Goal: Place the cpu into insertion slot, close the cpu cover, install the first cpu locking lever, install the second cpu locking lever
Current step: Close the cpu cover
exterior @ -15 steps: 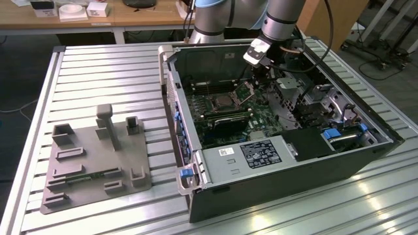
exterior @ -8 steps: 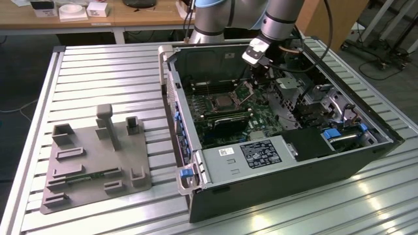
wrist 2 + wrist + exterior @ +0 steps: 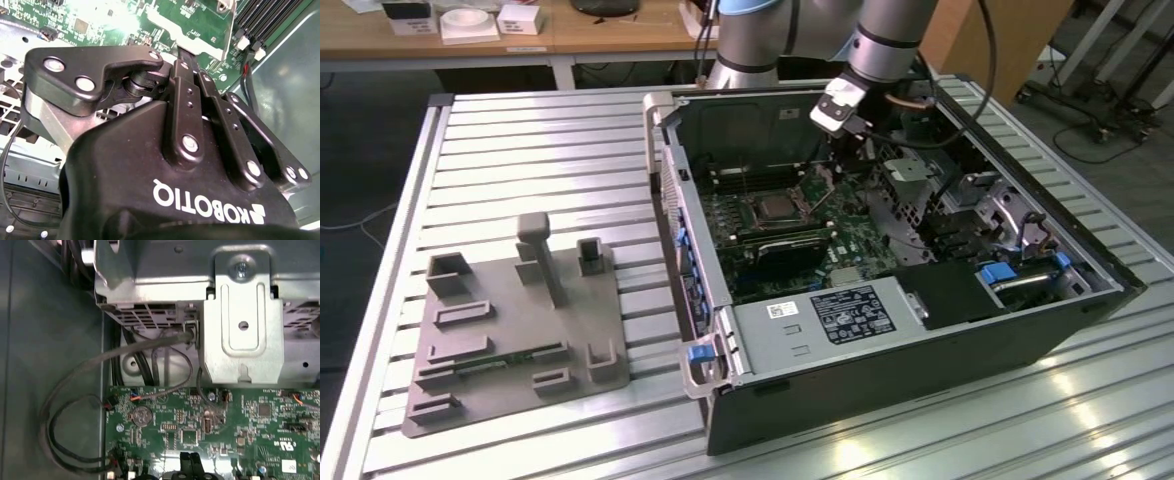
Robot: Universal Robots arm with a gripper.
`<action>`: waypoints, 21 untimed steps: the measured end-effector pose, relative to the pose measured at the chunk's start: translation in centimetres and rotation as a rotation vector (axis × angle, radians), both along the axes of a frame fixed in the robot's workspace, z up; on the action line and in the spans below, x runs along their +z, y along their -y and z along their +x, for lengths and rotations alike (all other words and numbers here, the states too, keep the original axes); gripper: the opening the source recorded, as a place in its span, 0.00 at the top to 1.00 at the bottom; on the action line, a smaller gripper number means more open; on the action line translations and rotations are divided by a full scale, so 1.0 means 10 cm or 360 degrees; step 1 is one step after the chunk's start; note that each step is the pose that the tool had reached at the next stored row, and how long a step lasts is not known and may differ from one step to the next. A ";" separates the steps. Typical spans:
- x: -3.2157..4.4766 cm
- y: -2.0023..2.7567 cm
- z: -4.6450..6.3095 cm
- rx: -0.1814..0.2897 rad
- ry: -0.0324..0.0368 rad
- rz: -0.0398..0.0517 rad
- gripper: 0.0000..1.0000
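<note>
Gripper (image 3: 190, 460) fingertips sit together or very nearly so in the first wrist view; whether the pads fully meet or anything thin is pinched there cannot be told. The open computer case (image 3: 881, 370) lies on its side with its green circuit board (image 3: 854, 250) facing up. On that board the insertion slot (image 3: 750, 212) is a square socket ringed in silver metal. A dull grey square, the cpu (image 3: 774, 208), lies inside the ring. In the second wrist view the black fingertips reach the edge of the silver cpu cover (image 3: 200, 22), just beside the slot. The arm (image 3: 881, 40) leans down into the case from beyond the slot, its wrist pointing straight down above the exterior view's right of the slot.
</note>
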State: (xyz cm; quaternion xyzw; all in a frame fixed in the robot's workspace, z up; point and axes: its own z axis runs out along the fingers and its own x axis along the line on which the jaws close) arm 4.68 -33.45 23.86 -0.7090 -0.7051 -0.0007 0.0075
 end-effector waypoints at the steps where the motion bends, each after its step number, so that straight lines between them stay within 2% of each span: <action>1: 0.000 0.000 -0.01 0.0000 -0.0001 0.0000 0.90; 6: -0.001 0.001 -0.06 0.0000 -0.0003 0.0000 0.90; 21: -0.015 0.000 -0.11 0.0000 -0.0003 0.0000 0.90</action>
